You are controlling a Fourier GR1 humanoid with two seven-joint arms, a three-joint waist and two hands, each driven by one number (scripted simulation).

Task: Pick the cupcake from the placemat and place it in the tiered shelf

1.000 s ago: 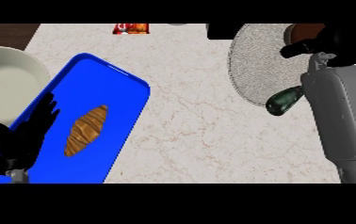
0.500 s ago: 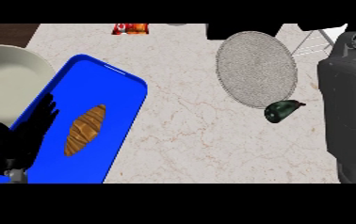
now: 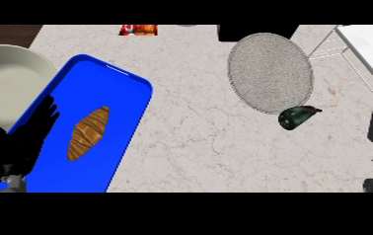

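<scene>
The round grey placemat (image 3: 270, 71) lies at the back right of the counter with nothing on it. No cupcake shows anywhere. A corner of the white tiered shelf (image 3: 348, 44) enters at the top right. My left hand (image 3: 27, 140) rests open at the lower left, fingers straight, over the left edge of the blue tray (image 3: 124, 130). My right hand is out of the picture; only dark slivers (image 3: 368, 183) show at the right edge.
A croissant (image 3: 89, 133) lies on the blue tray. A pale bowl (image 3: 22, 78) sits at the far left. A dark green object (image 3: 295, 116) lies just below the placemat. A black block (image 3: 256, 32) and a red packet (image 3: 138, 29) stand at the back edge.
My right forearm and hand, over the placemat one second ago, have moved off to the right and out of view. The left hand has stayed put.
</scene>
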